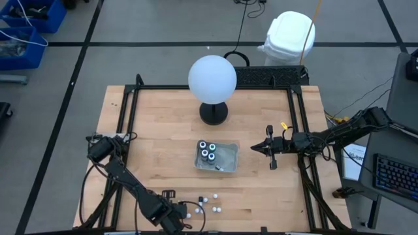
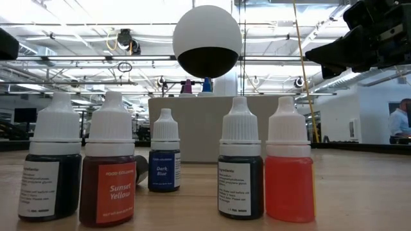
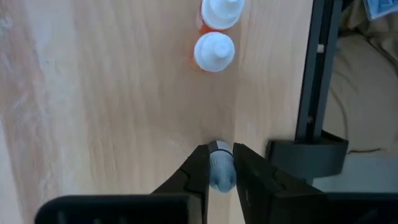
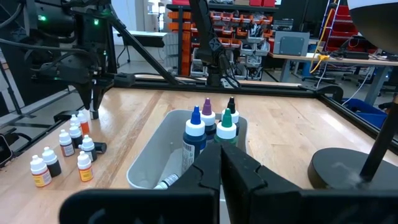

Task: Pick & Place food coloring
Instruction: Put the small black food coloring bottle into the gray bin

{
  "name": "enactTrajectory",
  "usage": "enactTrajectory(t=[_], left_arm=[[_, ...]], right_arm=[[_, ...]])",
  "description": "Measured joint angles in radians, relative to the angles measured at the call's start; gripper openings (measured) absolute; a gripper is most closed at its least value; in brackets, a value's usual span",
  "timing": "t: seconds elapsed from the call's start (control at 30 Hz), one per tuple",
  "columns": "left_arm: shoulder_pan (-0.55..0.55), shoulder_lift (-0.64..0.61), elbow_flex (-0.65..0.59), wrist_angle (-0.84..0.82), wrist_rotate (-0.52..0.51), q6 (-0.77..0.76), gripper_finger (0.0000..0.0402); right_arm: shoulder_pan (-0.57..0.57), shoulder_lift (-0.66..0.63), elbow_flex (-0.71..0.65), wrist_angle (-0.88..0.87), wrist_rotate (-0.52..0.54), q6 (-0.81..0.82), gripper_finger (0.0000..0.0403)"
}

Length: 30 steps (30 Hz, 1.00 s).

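Several small white-capped food coloring bottles [image 1: 208, 202] stand upright on the wood table near its front edge; in the low view they show close up [image 2: 110, 168]. My left gripper [image 3: 221, 150] points down at the left of this group, shut on one small bottle [image 3: 221, 175]. Several larger dark bottles with coloured tips [image 4: 211, 124] stand in the clear tray [image 1: 225, 162] at the table's middle. My right gripper [image 1: 256, 149] hangs level, shut and holding nothing, just right of the tray. My left gripper pinches the small bottle between its two fingers, which lie against opposite sides of it [image 3: 214, 163]. The fingers come from above, pointing down. The bottle's pale top shows in the gap between them. Whether its base rests on the table, I cannot tell.
A big white globe on a black base [image 1: 212, 79] stands behind the tray. A black frame rail [image 3: 317, 68] runs along the table's near edge beside my left gripper. Two orange-filled bottles [image 3: 214, 51] stand a short way beyond the held one.
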Motion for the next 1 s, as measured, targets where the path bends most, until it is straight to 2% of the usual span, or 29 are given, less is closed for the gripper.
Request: enactTrajectory(t=[0.07, 0.33, 0.67, 0.87, 1.0], left_arm=[[0.011, -0.012, 0.002, -0.009, 0.016, 0.01, 0.0058], [0.047, -0.069, 0.092, -0.192, -0.038, 0.089, 0.0054], [0.174, -0.078, 0.364, -0.34, -0.065, 0.34, 0.0056], [0.3, -0.078, 0.53, -0.333, -0.099, 0.551, 0.0058], [0.397, -0.078, 0.606, -0.332, -0.121, 0.626, 0.0059]], right_arm=[[0.0, 0.0, 0.0, 0.0, 0.0, 0.0, 0.0], [0.0, 0.0, 0.0, 0.0, 0.0, 0.002, 0.0], [0.0, 0.0, 0.0, 0.0, 0.0, 0.003, 0.0], [0.0, 0.0, 0.0, 0.0, 0.0, 0.002, 0.0], [0.0, 0.0, 0.0, 0.0, 0.0, 0.001, 0.0]])
